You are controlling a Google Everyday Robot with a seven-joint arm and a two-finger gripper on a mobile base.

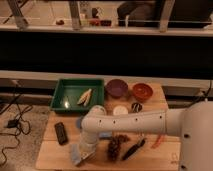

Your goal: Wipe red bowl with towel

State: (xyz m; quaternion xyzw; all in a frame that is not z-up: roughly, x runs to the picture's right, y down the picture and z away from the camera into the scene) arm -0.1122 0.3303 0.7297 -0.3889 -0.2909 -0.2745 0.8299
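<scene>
Where the white arm [135,121] bends down at the front left corner of the wooden table [161,158], the gripper [81,151] is seen low over the tabletop, pressed against a bunched grey-blue towel [75,155]. Whether the gripper is open or closed cannot be told, since its tip is merged with the cloth. The towel is crumpled into a lump at the table's front left, and its long axis cannot be made out.

The red bowl [142,91] is placed upright at the far right of the table, its mouth facing up; being round, it has no long axis. It is set well apart from the gripper, with the arm lying between them. Just beside it on the left, 1 purple bowl [117,88] is seen, and further left a green tray [80,80] in which a pale elongated object [85,96] is laid diagonally. A flat black object [61,132] is found near the table's left edge.

A speckled floor with black cables [15,117] is seen to the left, and a dark wall topped by glazed panels in metal frames is seen behind.
</scene>
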